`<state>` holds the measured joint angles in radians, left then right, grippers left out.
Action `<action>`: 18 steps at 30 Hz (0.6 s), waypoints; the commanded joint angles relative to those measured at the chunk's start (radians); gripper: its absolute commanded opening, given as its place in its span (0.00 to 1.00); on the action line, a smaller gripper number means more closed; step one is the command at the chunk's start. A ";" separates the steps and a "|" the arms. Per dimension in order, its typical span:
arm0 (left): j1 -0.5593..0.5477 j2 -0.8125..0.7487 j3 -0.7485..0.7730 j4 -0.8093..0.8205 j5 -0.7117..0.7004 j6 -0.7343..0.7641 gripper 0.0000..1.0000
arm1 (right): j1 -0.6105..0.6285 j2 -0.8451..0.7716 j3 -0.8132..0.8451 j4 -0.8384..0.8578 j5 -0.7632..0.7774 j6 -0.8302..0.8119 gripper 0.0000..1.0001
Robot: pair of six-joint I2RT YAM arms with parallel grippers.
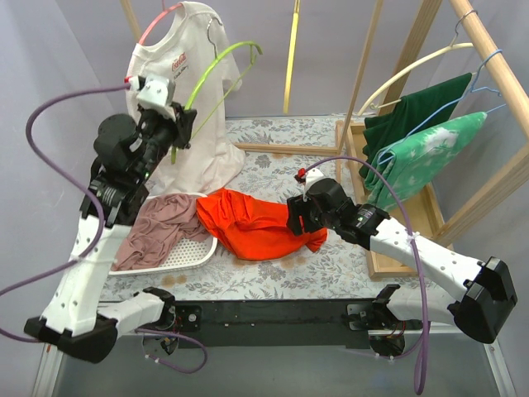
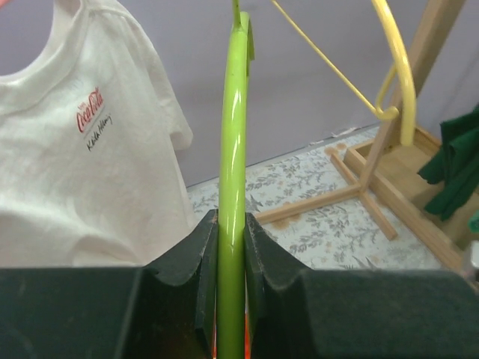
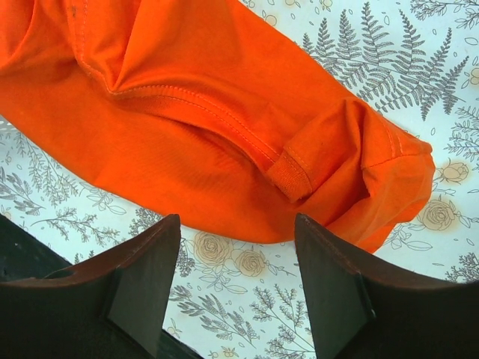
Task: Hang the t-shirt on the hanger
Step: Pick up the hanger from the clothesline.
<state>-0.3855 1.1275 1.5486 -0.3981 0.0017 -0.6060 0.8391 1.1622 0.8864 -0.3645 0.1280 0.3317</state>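
The left gripper (image 2: pixel 232 224) is clamping the lime-green hanger (image 1: pixel 219 62), raised at 11 o'clock. The right gripper (image 3: pixel 236 232) is hovering, jaws open, over the orange t-shirt (image 1: pixel 252 223), which is lying crumpled on the floral table (image 1: pixel 273 277). At its 9 o'clock, 1 white tray (image 1: pixel 194 252) is holding a dusty-pink garment (image 1: pixel 157 227).

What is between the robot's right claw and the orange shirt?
Only a little bare flowery tablecloth shows between the open right gripper and the t-shirt, in the right wrist view.
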 commanded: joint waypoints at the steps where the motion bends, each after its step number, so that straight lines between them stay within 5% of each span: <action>1: 0.000 -0.187 -0.122 -0.025 0.086 0.023 0.00 | 0.000 -0.016 0.037 0.025 0.007 -0.020 0.68; 9: 0.000 -0.474 -0.398 -0.077 0.221 0.058 0.00 | 0.012 0.004 -0.018 -0.022 0.133 -0.022 0.49; 13: 0.000 -0.560 -0.502 -0.136 0.297 0.072 0.00 | 0.018 0.057 -0.017 -0.011 0.140 -0.029 0.28; 18: 0.000 -0.646 -0.542 -0.228 0.322 0.130 0.00 | 0.048 0.137 0.002 -0.022 0.173 -0.066 0.45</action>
<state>-0.3859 0.5320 1.0008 -0.5919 0.2794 -0.5228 0.8684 1.2633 0.8703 -0.3931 0.2600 0.3004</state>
